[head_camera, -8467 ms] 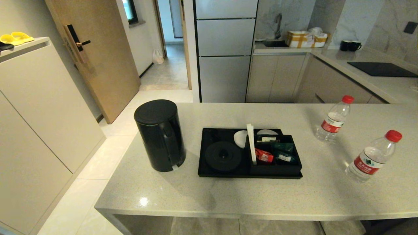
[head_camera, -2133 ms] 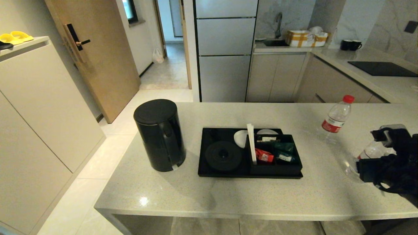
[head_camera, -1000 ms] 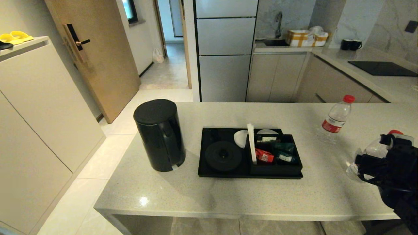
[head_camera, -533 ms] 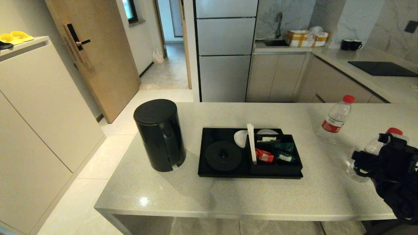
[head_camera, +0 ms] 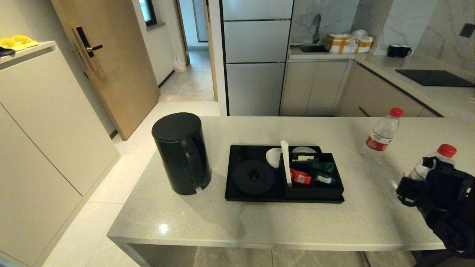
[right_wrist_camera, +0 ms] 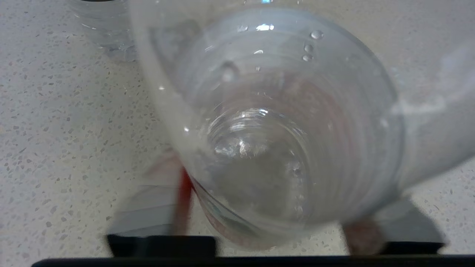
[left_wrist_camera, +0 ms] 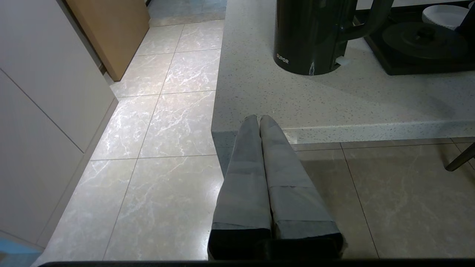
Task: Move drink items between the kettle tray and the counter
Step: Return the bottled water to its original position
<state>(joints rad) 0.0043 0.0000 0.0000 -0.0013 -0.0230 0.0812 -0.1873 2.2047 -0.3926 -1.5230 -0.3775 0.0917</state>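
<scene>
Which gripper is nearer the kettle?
Left. The left gripper hangs by the counter edge before the kettle; the right gripper is far across, at a water bottle.

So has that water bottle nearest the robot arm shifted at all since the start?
Yes. The near bottle now stands straighter, its cap nearer the far bottle, with the right gripper around it.

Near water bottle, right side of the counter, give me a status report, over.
Right gripper around the near water bottle, bottle upright on the counter. Left gripper shut, parked below the counter edge. Kettle beside the tray. Nothing in the way.
</scene>
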